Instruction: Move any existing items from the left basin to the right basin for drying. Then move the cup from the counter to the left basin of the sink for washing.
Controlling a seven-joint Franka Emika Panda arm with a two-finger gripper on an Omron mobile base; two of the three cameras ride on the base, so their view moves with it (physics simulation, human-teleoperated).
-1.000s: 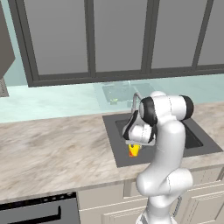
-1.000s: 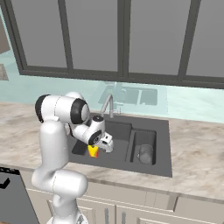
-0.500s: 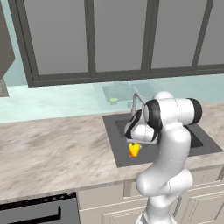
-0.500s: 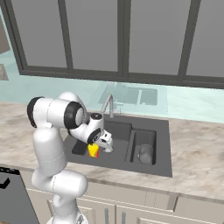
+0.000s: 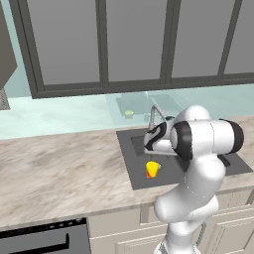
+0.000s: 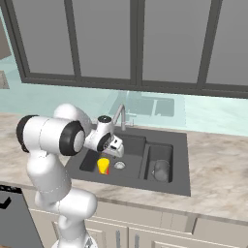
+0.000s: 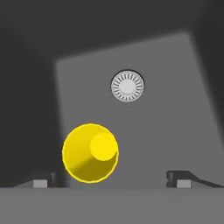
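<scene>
From my station I see a long beige marble-veined worktop (image 5: 59, 171) under dark glass-fronted wall cabinets (image 5: 134, 42), with a pale green backsplash (image 6: 58, 99) behind it. The dark grey sink (image 6: 179, 186) has a slim silver faucet (image 6: 119, 115). The cup (image 6: 103, 165), yellow with red-orange patches, stands upright in the left basin (image 7: 175, 131), near the round silver drain (image 7: 127, 86). A dark grey cylinder (image 6: 161, 170) sits in the right basin (image 6: 160, 154). My claw (image 7: 111, 180) hangs above the cup, tips spread wide, holding nothing.

Kitchen: marble counter (image 5: 59, 173), two-basin sink (image 6: 180, 140), faucet (image 6: 119, 115), wall cabinets (image 5: 134, 44).
</scene>
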